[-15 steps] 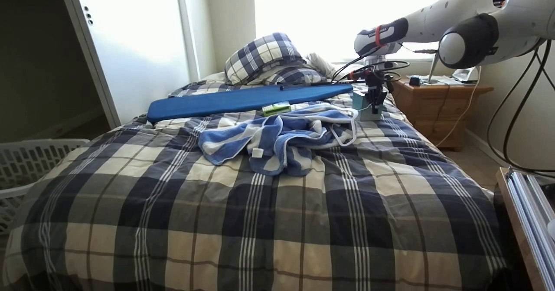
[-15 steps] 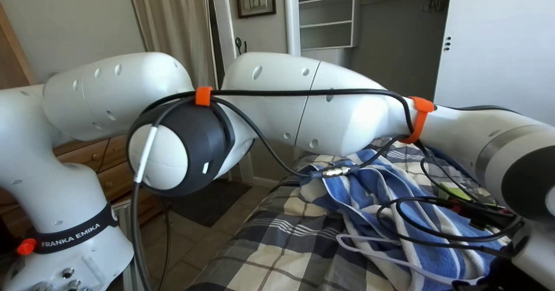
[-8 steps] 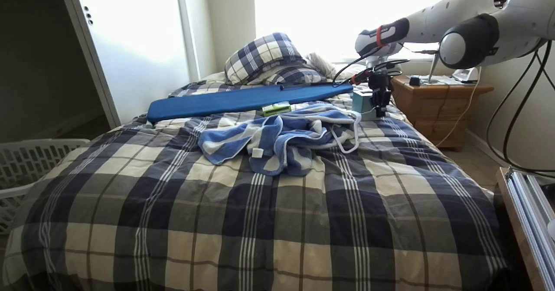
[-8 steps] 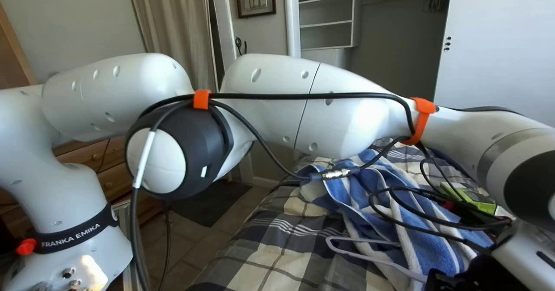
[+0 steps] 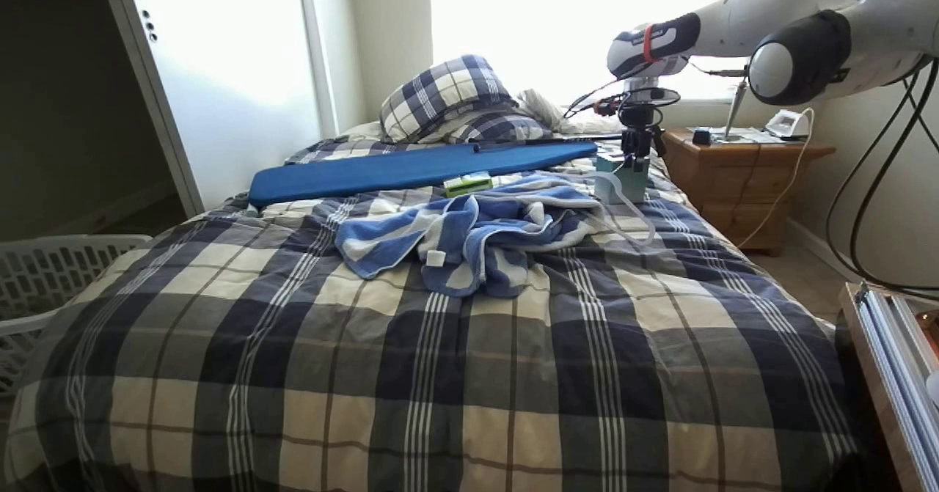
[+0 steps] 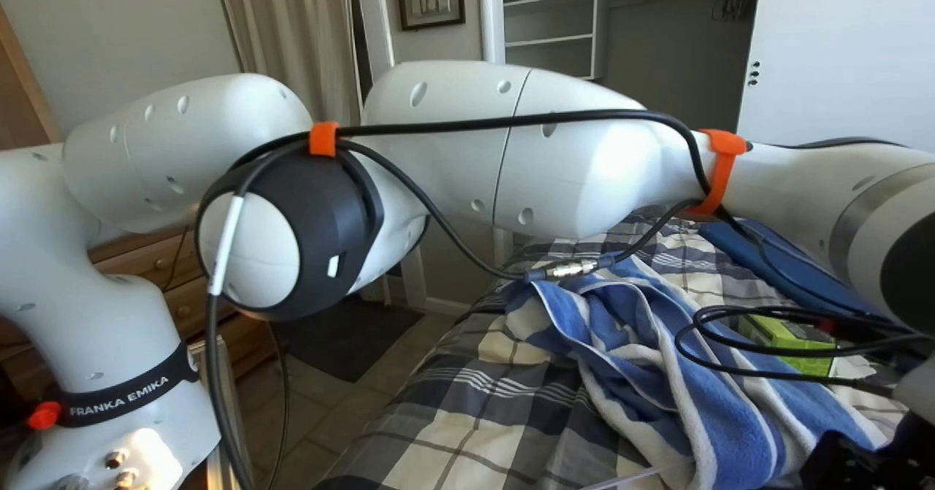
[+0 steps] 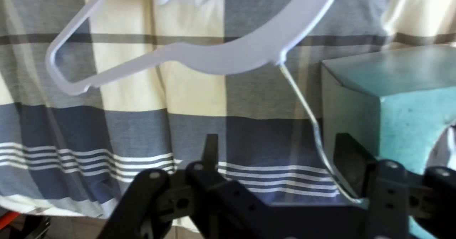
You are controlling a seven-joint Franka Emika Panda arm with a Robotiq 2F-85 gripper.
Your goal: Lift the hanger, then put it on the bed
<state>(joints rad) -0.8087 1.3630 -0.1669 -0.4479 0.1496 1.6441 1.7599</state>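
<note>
In the wrist view the jaws stand wide apart. The hanger (image 7: 213,59), pale and smooth, is over the plaid tabletop of the bed (image 5: 337,404), one rounded end bare, its slim metal hook (image 7: 309,112) running to the jaw nearer the teal box (image 7: 402,121). The hook's tip seems to touch that jaw; whether it hangs on it cannot be told. In an exterior view, whose sides serve here, the hanger is a blur toward the right edge of the tabletop, closer to the far right corner than to the near one; whether it is clear of the plaid cannot be told. It reaches to the blue-and-white striped garment (image 5: 469,235), which lies crumpled well in from the right edge. The teal box is just beside the hanger, near that edge, over which the robot arm (image 5: 770,4) extends. A green box (image 5: 468,184) sits behind the garment, before the long blue board (image 5: 418,171), which stretches from near the left edge toward the right. Plaid pillows (image 5: 444,100) lie at the far edge, and a wooden nightstand (image 5: 733,177) stands off the right edge, near the far right corner.
</note>
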